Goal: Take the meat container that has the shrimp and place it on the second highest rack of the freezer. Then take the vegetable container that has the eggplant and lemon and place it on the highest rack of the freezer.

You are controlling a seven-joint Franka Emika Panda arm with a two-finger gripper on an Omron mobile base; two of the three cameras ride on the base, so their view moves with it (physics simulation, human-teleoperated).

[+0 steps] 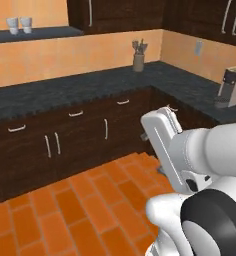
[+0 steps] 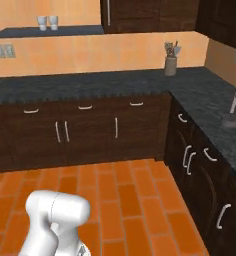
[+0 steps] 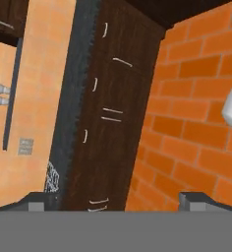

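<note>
The jaws (image 3: pixel 118 199) are standing spread wide, gripping nothing, tips just poking up at the bottom of the hand view and looking along the dark lower cabinets (image 3: pixel 105 113) and the brick floor (image 3: pixel 196 118). The white arm (image 1: pixel 185 155) is sitting folded over the base. Ahead, the dark countertop (image 2: pixel 90 82) is carrying a utensil holder (image 2: pixel 170 64); cups (image 2: pixel 47 21) are perching on a wall shelf (image 2: pixel 50 31). No containers or freezer showing here, so I'm judging both placements are yet to begin.

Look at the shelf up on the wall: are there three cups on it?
No, the shelf holds just two white cups, standing side by side near its middle.
</note>
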